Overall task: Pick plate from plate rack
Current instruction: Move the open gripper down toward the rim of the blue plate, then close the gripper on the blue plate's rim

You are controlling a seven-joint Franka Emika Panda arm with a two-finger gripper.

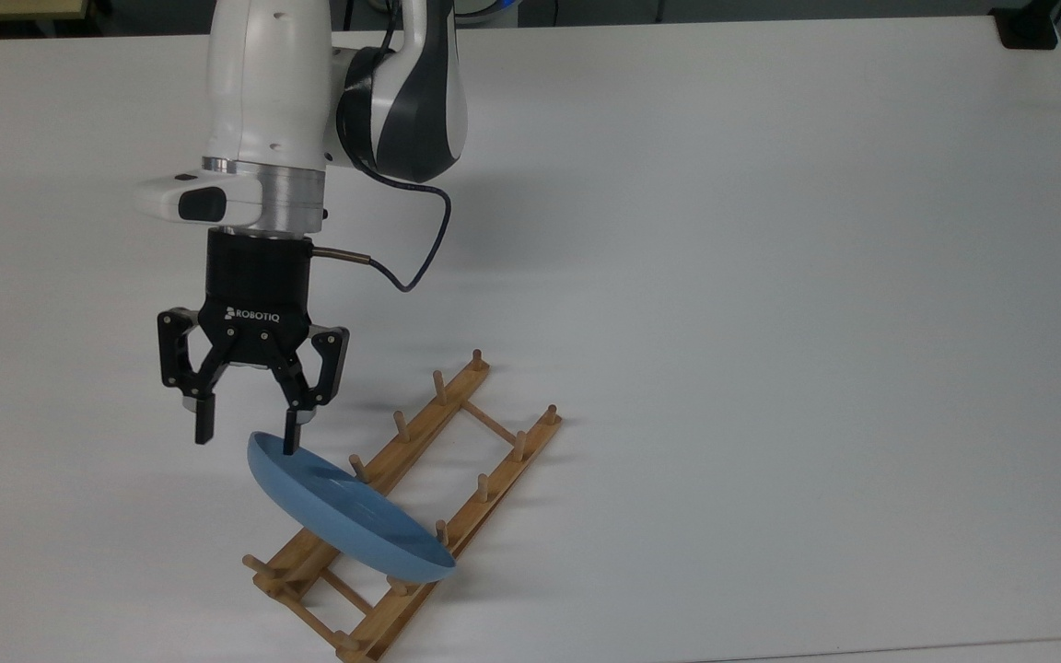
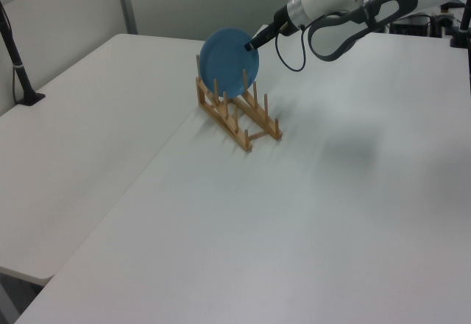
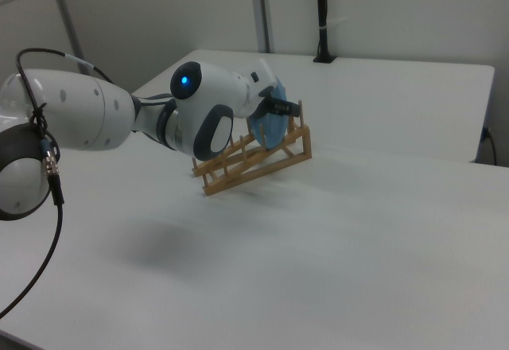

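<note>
Your gripper hangs open at the top view's left-centre, its fingers straddling the upper rim of the plate, which stands tilted in the rack at lower left. Centre the rim before closing.

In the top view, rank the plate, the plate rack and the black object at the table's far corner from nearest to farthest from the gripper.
Measured from the gripper:
1. Plate: its rim sits right at the fingertips.
2. Plate rack: lower right in the top view, under the plate.
3. Black object: the top view's upper right corner.
</note>
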